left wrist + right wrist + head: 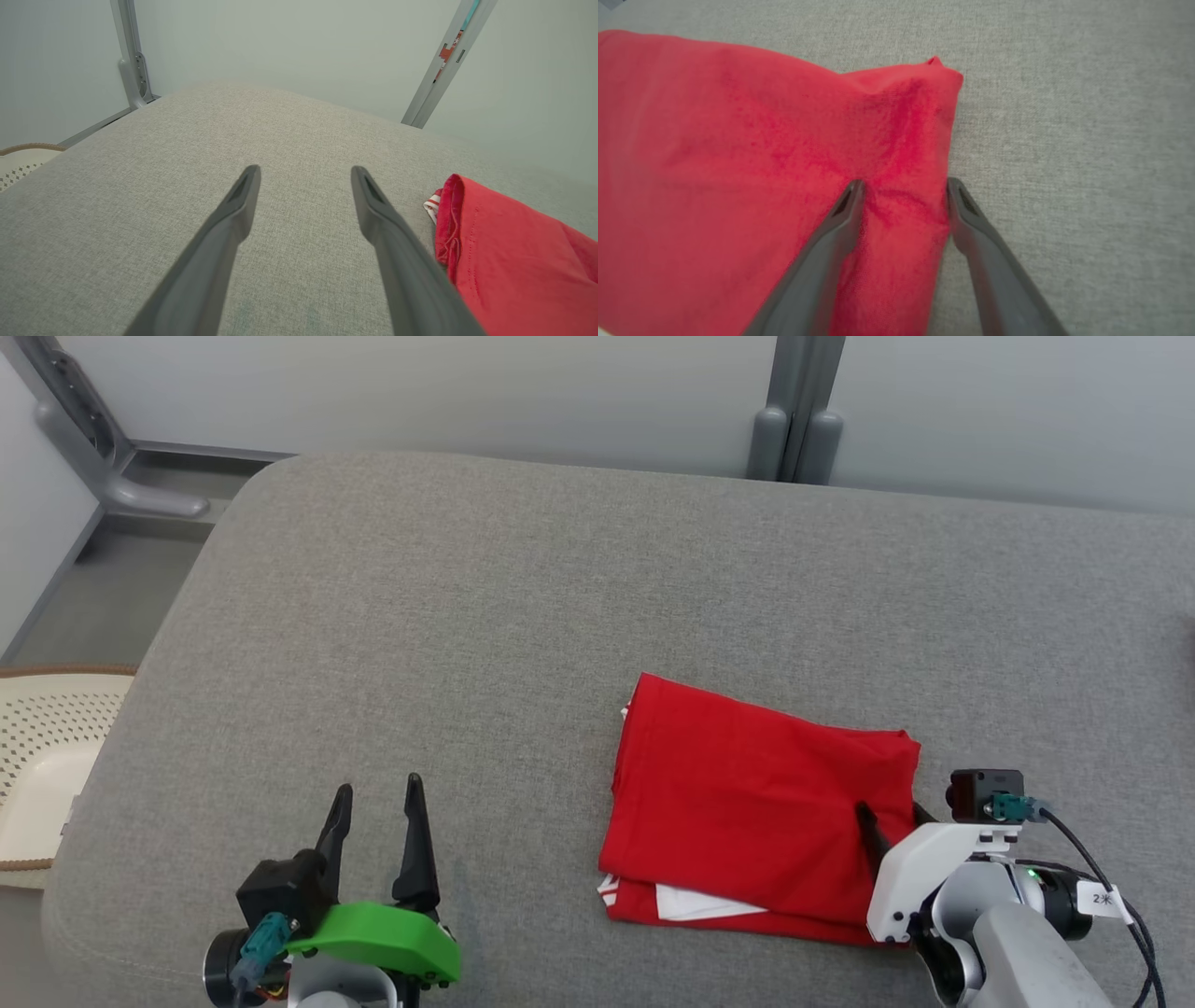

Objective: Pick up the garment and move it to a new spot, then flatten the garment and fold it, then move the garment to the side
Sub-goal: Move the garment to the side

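**Item:** red folded cloth garment with white-striped trim (747, 803). It is lying flat on the grey fabric-covered cushion (467, 616), right of centre, in a rough rectangle, with white edging peeking out at its near and left edges.

**Right gripper** (903, 186): fingers standing apart and straddling the garment's right edge. One is pressing into the red cloth, the other touching the cushion just beside the hem. It is clamping nothing yet.

**Left gripper** (378, 789): fingers apart and holding nothing, hovering over bare cushion to the garment's left.

**Stage, as judged:** folding is looking finished, and the shift to the side is pending.

**Handling note:** the outer finger is needing to slip beneath every layer before closing. A pinch on the top ply alone is risking peeling the fold open. Dragging low and slowly is favouring a tidy stack.
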Robot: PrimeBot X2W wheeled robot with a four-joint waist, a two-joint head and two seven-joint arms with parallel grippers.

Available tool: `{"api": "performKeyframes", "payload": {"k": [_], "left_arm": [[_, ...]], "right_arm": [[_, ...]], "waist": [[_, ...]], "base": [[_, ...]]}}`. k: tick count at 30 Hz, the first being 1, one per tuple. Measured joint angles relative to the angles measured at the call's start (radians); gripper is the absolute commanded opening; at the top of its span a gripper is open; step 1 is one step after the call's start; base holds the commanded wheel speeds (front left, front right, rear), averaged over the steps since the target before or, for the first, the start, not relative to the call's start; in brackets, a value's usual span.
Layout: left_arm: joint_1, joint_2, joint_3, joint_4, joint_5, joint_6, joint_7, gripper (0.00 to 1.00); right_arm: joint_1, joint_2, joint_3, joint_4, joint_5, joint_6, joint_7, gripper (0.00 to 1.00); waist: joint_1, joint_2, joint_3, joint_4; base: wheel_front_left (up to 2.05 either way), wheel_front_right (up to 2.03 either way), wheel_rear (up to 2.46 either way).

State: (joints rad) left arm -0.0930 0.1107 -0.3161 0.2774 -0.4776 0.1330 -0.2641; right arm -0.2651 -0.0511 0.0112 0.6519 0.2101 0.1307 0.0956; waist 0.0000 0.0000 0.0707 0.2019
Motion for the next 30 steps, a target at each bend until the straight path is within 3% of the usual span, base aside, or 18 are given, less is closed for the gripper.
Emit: {"api": "performKeyframes", "payload": {"k": [1, 3, 12, 21, 30], "left_arm": [[0.0, -0.001, 0.002, 0.0, 0.003, -0.001, 0.0, 1.0], [0.0, -0.003, 0.005, -0.001, 0.007, -0.003, 0.0, 1.0], [0.0, -0.009, 0.014, -0.011, 0.04, -0.018, 0.0, 1.0], [-0.033, -0.012, -0.005, -0.021, 0.063, -0.033, 0.0, 1.0], [-0.076, -0.012, -0.036, -0.017, 0.077, -0.042, 0.014, 1.0]], "right_arm": [[-0.007, 0.0, 0.006, 0.005, 0.008, 0.0, 0.0, 0.15], [-0.02, 0.0, 0.017, 0.016, 0.007, 0.0, -0.006, 0.0], [-0.092, -0.021, 0.037, 0.016, -0.013, 0.001, -0.086, 0.0], [-0.145, -0.128, -0.005, -0.036, -0.055, 0.001, -0.095, 0.0], [-0.159, -0.151, -0.007, -0.072, -0.055, 0.001, -0.081, 0.0]], "waist": [[0.0, 0.0, 0.004, 0.0], [0.0, 0.0, 0.009, -0.008], [0.0, 0.0, 0.026, -0.103], [0.0, 0.0, 0.052, -0.276], [0.0, 0.0, 0.084, -0.452]], "base": [[0.0, 0.0, 0.0], [0.0, 0.0, 0.0], [0.0, 0.0, 0.0], [0.0, 0.0, 0.0], [0.0, 0.0, 0.0]]}}
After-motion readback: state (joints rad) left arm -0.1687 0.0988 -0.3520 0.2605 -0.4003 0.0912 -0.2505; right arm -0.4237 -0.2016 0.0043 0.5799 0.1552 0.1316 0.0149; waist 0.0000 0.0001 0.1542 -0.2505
